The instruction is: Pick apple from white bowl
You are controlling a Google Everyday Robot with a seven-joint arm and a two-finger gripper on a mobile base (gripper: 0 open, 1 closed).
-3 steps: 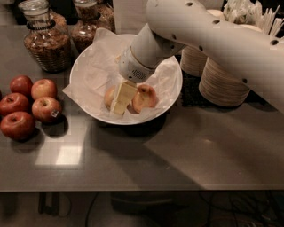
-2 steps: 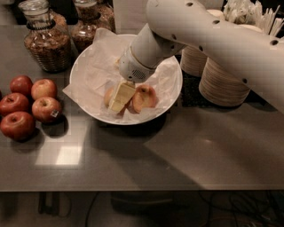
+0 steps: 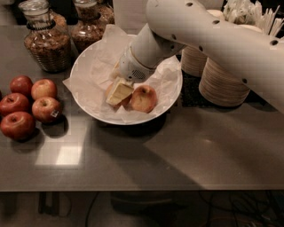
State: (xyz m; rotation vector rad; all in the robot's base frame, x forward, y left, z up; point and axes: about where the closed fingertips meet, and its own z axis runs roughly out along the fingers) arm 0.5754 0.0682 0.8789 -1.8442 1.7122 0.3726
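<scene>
The white bowl [image 3: 82,71] stands at the middle back of the dark counter, lined with crumpled white paper. The apple [image 3: 143,98], dull red over yellow-green, lies in the bowl's front right part. My gripper [image 3: 119,93] reaches down into the bowl from the upper right, with its beige tip just left of the apple and touching or nearly touching it. A brownish patch shows under the tip; I cannot tell what it is. The white arm [image 3: 213,40] covers the bowl's back right rim.
Several dark red apples [image 3: 26,106] lie in a group on the counter at the left. Two glass jars [image 3: 46,40] stand at the back left. Stacked beige paper bowls [image 3: 226,84] stand right of the bowl, with a holder of utensils [image 3: 253,13] behind them.
The gripper has stayed about in place inside the bowl. The apple has stayed in place.
</scene>
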